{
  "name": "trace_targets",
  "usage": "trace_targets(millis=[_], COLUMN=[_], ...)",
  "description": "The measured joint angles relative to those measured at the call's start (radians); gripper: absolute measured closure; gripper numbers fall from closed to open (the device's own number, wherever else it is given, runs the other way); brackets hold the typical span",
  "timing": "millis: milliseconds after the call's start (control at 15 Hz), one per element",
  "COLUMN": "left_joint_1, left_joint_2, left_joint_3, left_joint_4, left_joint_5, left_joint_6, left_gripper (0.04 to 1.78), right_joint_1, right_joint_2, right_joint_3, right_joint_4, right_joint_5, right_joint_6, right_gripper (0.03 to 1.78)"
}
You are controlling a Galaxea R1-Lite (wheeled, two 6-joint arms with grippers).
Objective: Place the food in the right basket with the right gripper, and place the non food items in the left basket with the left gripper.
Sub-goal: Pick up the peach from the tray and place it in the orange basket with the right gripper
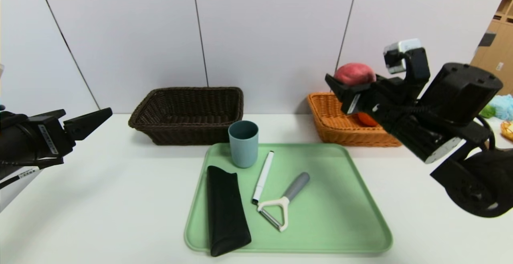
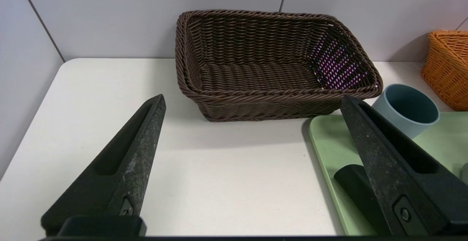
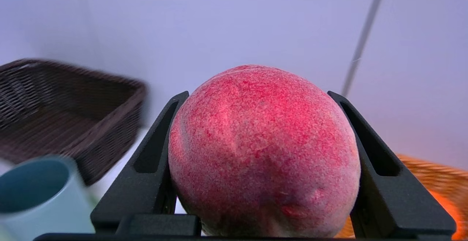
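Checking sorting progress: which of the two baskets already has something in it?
The orange-tan basket on the right: an orange fruit lies inside it. The dark brown basket holds nothing.

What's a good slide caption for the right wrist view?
Right gripper clamps the pinkish-red peach, with the orange-tan basket beyond it.
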Motion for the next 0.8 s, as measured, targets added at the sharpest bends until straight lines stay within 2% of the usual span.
trace_targets(millis=[133,333,600,800], left_joint_1=[0.000,0.001,0.001,0.000], left_joint_2=[0.000,0.000,-0.001,0.001], left_joint_3=[-0.002,-0.003,-0.005,-0.005], left_joint_4=[0.000,0.000,0.000,0.000], left_joint_5=[0.000,0.001,0.000,0.000], left_joint_6=[0.001,0.001,0.005,0.003], left_gripper=[0.13,0.13,0.13,0.13], right_joint_1=[-0.052,-0.104,-0.135,-0.144], right_joint_2=[-0.015,0.003,0.100,0.201], right_joint_3=[-0.145,-0.380,-0.724,-0.902], right_joint_4=[0.231,0.630,1.116,1.410], right_joint_5=[-0.016,-0.041,-0.046,-0.048], right_joint_6=[0.011,0.094,0.220,0.257], right_gripper=[0.62,0.62,0.62,0.62])
